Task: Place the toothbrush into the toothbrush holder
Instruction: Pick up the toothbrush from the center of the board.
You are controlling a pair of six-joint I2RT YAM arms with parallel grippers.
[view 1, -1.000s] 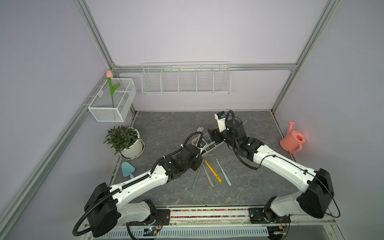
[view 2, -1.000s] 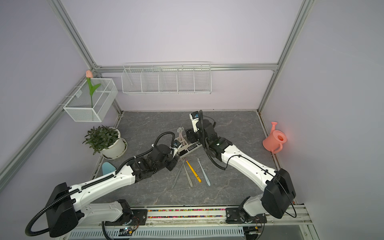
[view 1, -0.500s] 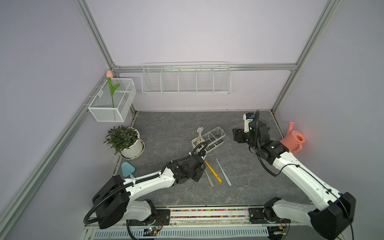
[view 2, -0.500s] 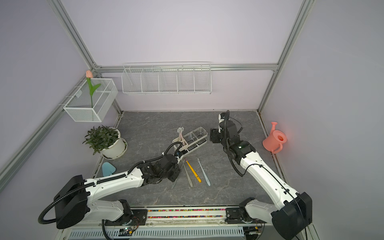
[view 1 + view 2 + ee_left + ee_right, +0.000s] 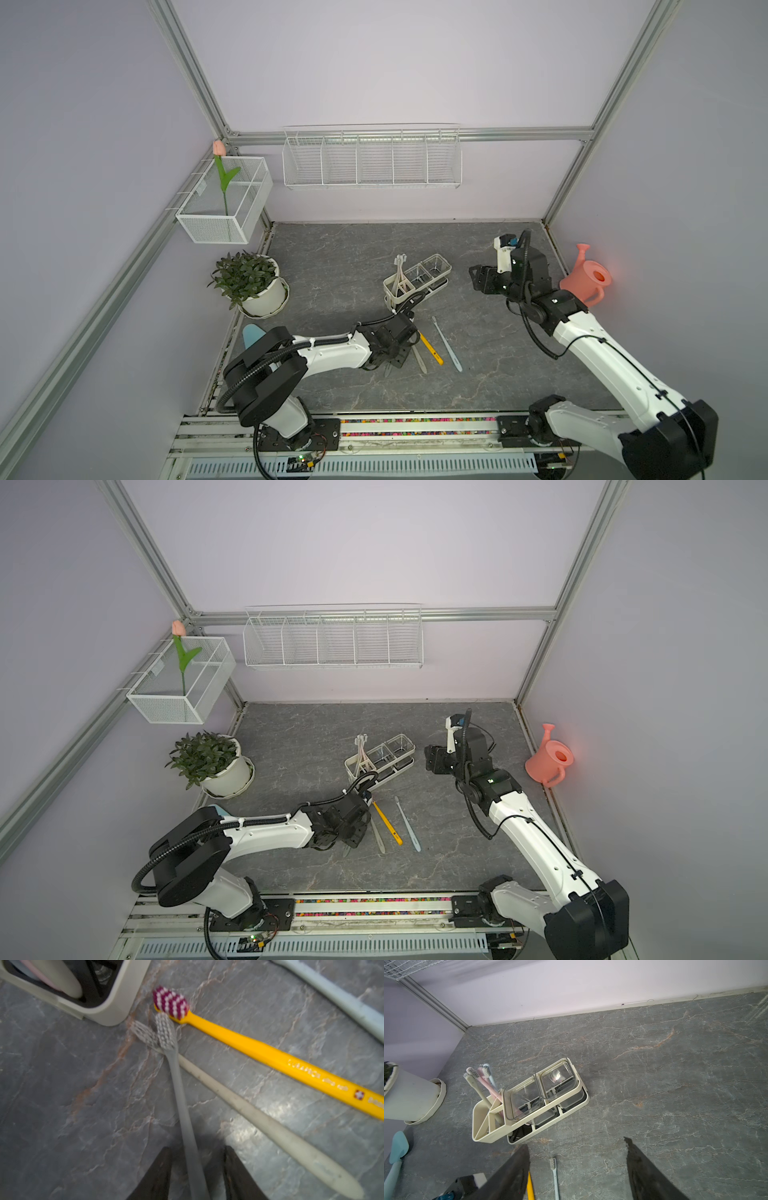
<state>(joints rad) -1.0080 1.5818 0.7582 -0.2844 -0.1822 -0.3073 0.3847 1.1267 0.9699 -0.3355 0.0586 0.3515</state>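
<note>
**Pre-grasp.** The left gripper (image 5: 197, 1148) sits low over the grey toothbrush (image 5: 178, 1093), jaws part open either side of its handle and clear of it, apparently set for pick-up. The toothbrush holder (image 5: 476, 1124) stands mid-table, just beyond the bristles. The right gripper (image 5: 575, 1142) hangs wide open and empty to the holder's right, out of the way. Only the left wrist view shows the straddle; in both top views the wrist hides it.

A: Which colours are seen beside the cream-white rectangular plastic toothbrush holder (image 5: 124, 1001)?
B: A yellow plastic toothbrush (image 5: 270, 1057) with magenta-and-white striped bristles is seen, and a grey plastic toothbrush (image 5: 180, 1093).
A: And under the holder?
B: A grey stone-look tabletop (image 5: 62, 1084), veined white and rust, is seen.
</note>
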